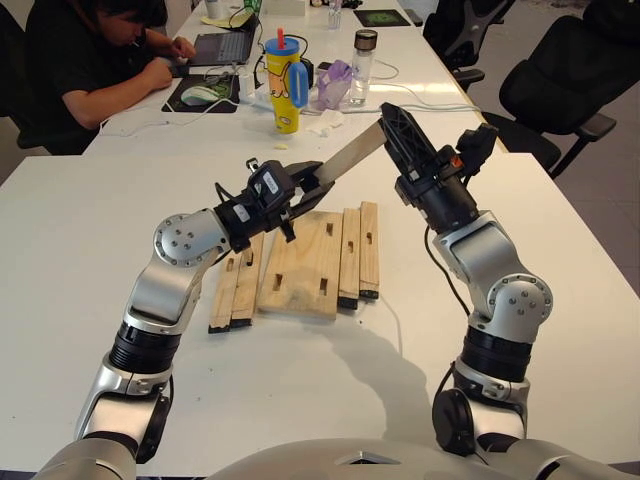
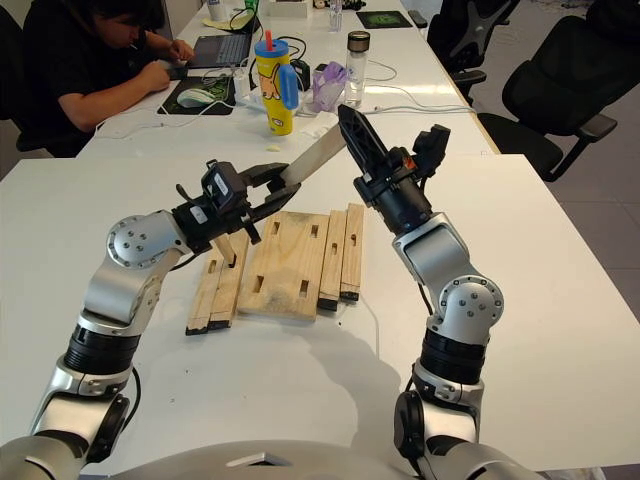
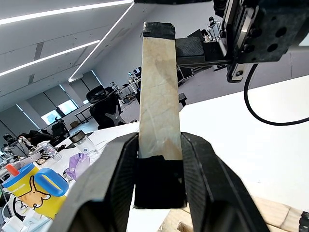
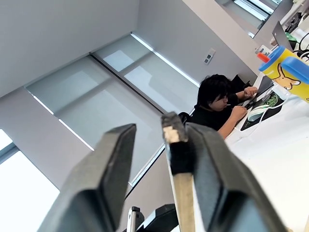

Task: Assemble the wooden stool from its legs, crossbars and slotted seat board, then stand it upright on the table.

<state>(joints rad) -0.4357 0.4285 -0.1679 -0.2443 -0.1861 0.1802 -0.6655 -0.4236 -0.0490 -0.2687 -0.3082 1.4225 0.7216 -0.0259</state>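
Wooden slat (image 3: 159,96), black-capped, in left hand (image 3: 160,142)

- Bar (image 1: 350,155) up in air btw my L gripper (image 1: 300,188) & R gripper (image 1: 396,128), above board (image 1: 300,268).
- Board on table (image 1: 80,250); L slats (image 1: 232,288) just beside, R slats (image 1: 360,250) against it.
- Cup (image 1: 284,88) behind.

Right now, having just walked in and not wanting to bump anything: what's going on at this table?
The robot is partway through building a wooden stool. Its left gripper is shut on one end of a wooden bar, held up over the table. The right gripper is at the bar's far end, open, with one finger touching it. The slotted seat board lies flat below, with other wooden pieces beside it. One crossbar already stands in a slot of a left slat.
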